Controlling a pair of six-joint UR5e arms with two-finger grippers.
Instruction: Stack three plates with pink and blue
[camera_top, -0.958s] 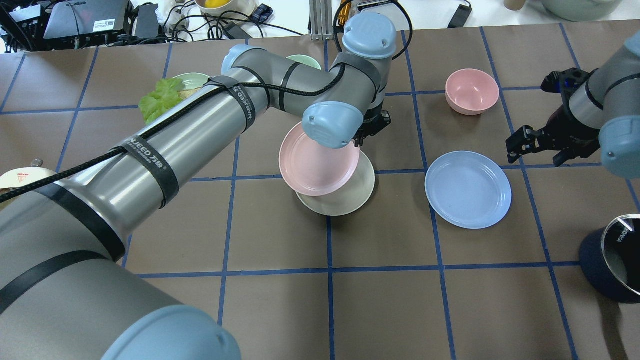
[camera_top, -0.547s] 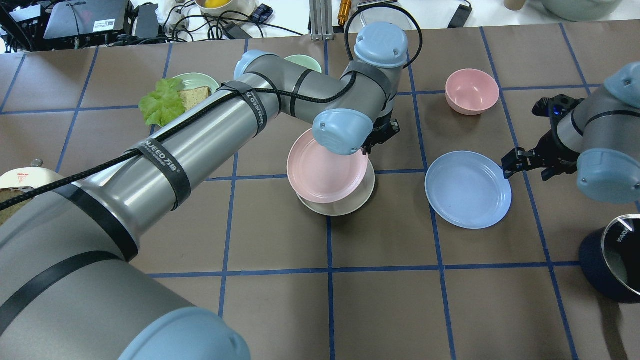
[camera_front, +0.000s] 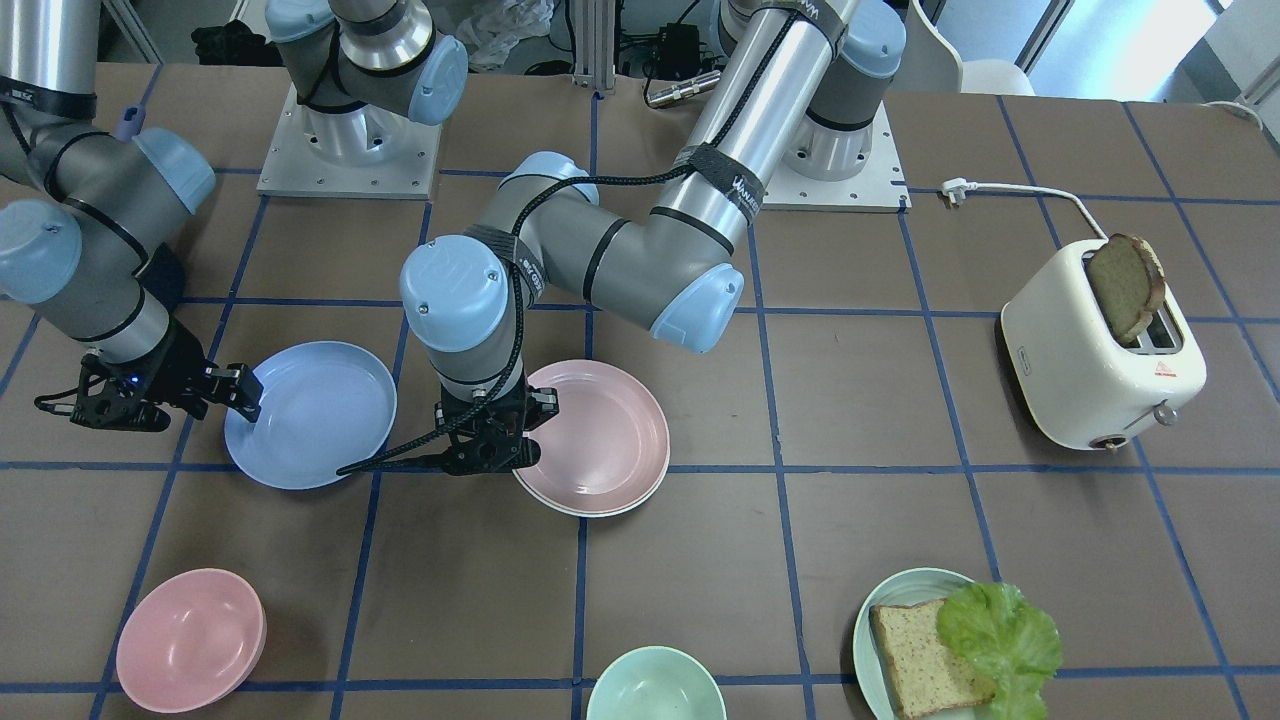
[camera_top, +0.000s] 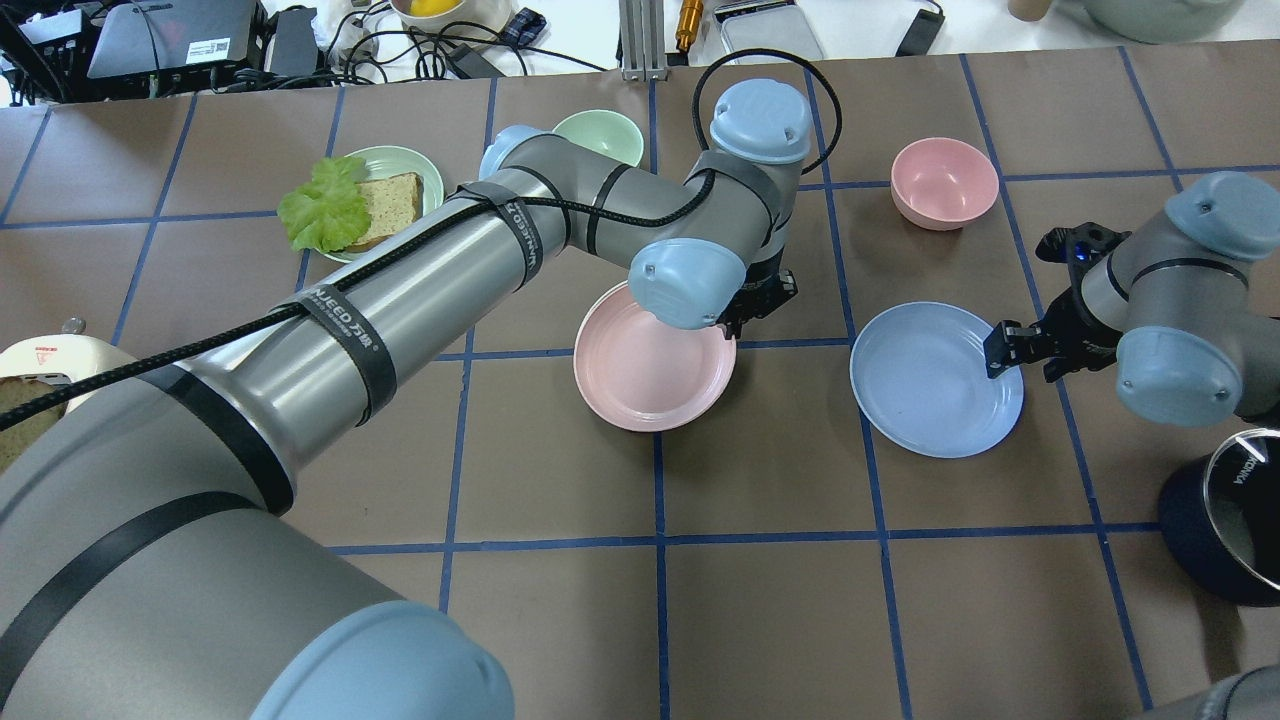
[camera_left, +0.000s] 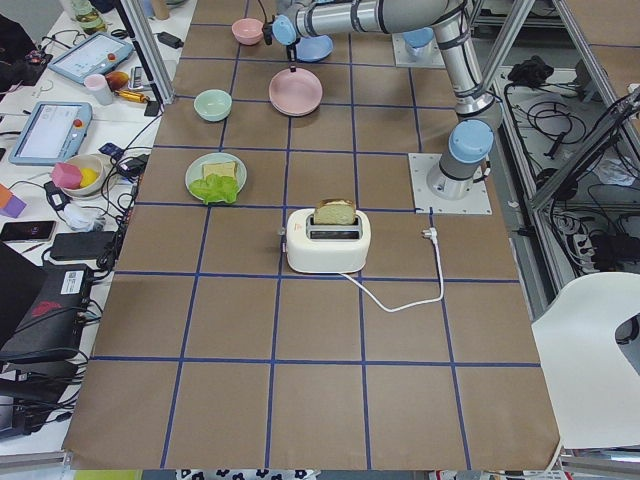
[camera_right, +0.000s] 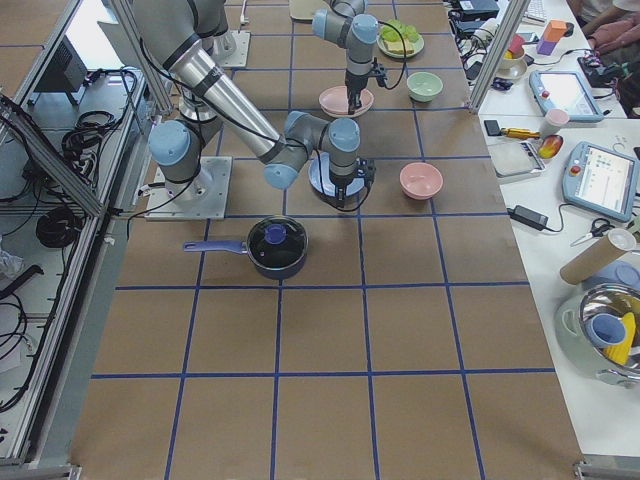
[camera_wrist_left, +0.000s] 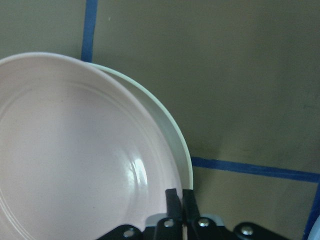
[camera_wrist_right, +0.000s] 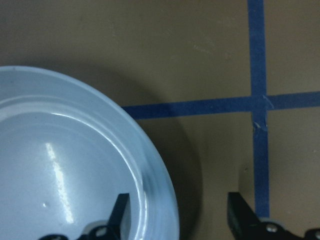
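Observation:
My left gripper (camera_top: 748, 303) is shut on the far right rim of the pink plate (camera_top: 645, 365). The pink plate lies nested on the cream-white plate (camera_front: 583, 511), which shows only as a thin rim, also in the left wrist view (camera_wrist_left: 172, 132). The pinching fingertips (camera_wrist_left: 173, 199) show at that view's bottom edge. The light blue plate (camera_top: 930, 385) lies flat on the table to the right. My right gripper (camera_top: 1000, 345) is open and straddles the blue plate's right rim (camera_wrist_right: 160, 200), one finger (camera_wrist_right: 121, 212) over the plate and one outside it.
A pink bowl (camera_top: 943, 180) stands behind the blue plate. A green bowl (camera_top: 598, 135) and a pale green plate with bread and lettuce (camera_top: 375, 200) are at the back left. A dark pot (camera_top: 1225, 515) is at the right edge and a toaster (camera_front: 1100, 360) on the robot's left.
My left gripper carried the pink plate right and down until it settled over the cream-white plate. My right gripper moved left and down to the blue plate's rim.

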